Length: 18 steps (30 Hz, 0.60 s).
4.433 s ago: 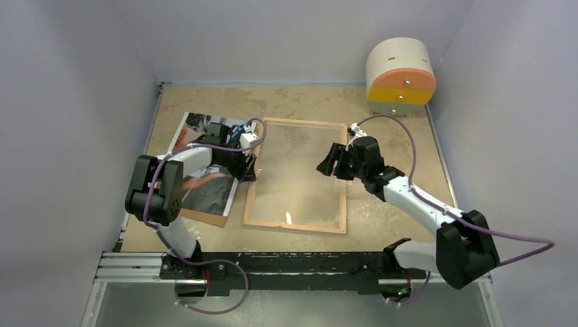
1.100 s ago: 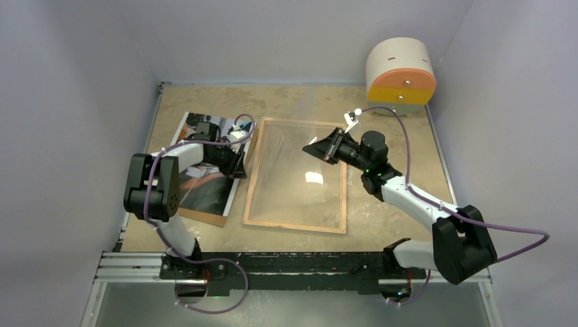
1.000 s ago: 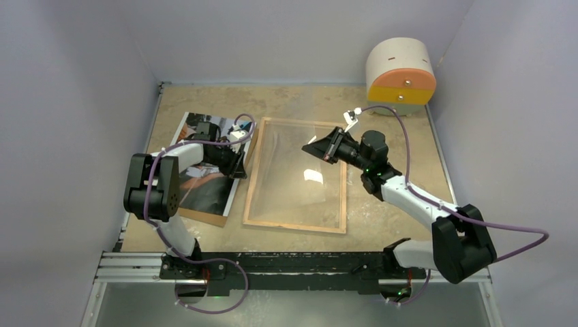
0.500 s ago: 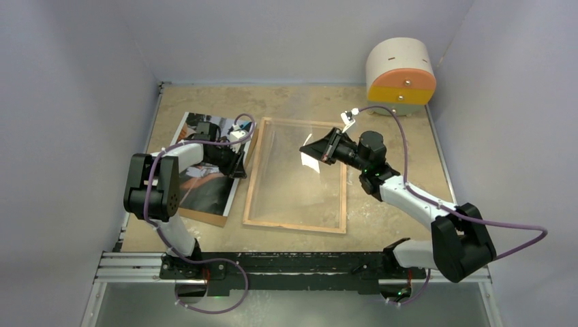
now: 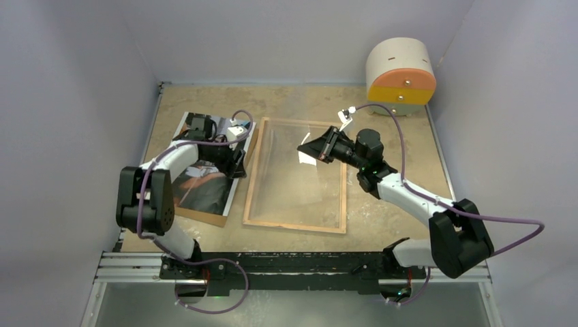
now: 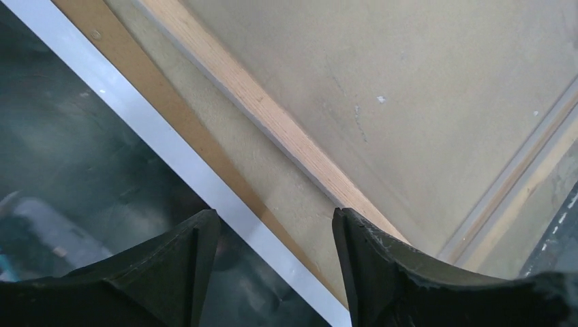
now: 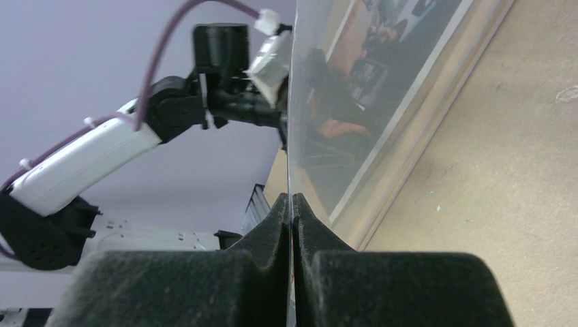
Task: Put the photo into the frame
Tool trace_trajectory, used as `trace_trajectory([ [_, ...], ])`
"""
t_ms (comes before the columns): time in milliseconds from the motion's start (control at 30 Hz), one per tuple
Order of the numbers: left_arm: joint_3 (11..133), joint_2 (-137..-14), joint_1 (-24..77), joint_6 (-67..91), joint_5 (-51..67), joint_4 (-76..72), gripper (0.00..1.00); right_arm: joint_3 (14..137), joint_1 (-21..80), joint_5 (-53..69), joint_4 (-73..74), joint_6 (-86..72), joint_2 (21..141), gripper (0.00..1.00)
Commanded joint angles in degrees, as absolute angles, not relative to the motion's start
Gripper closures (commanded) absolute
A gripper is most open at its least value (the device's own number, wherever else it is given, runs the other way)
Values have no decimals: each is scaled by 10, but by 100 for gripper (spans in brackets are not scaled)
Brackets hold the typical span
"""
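While the top view leaves both grips unclear, the right wrist view shows the right end effector (image 7: 292, 201) pinched on the pane (image 7: 290, 102), at its raised 3 o'clock edge. The frame (image 5: 293, 225) lies mid counter (image 5: 300, 102), long axis 12-to-6. The left end effector (image 6: 272, 225) hangs, fingers apart, over the 3 o'clock border of the photo (image 5: 208, 194), beside the frame's 9 o'clock rail. Open counter lies toward 12.

White-and-black arms (image 5: 409, 194) (purple cables (image 7: 150, 68)), matte black fingers (image 6: 170, 272)
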State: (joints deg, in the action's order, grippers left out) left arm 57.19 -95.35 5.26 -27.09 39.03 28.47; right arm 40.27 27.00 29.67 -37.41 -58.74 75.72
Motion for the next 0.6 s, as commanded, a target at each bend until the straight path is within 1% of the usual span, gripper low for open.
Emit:
trace_trajectory([
  [0,603,-867,51,-331,383,345,32,426,272,302,-364,-564,734,100],
  [167,573,-852,57,-339,377,356,32,416,272,299,-347,-544,733,100],
  [367,548,-872,58,-330,359,332,35,421,272,286,-299,-495,733,100],
  [567,545,-891,59,-320,359,315,36,436,271,265,-248,-448,723,100],
])
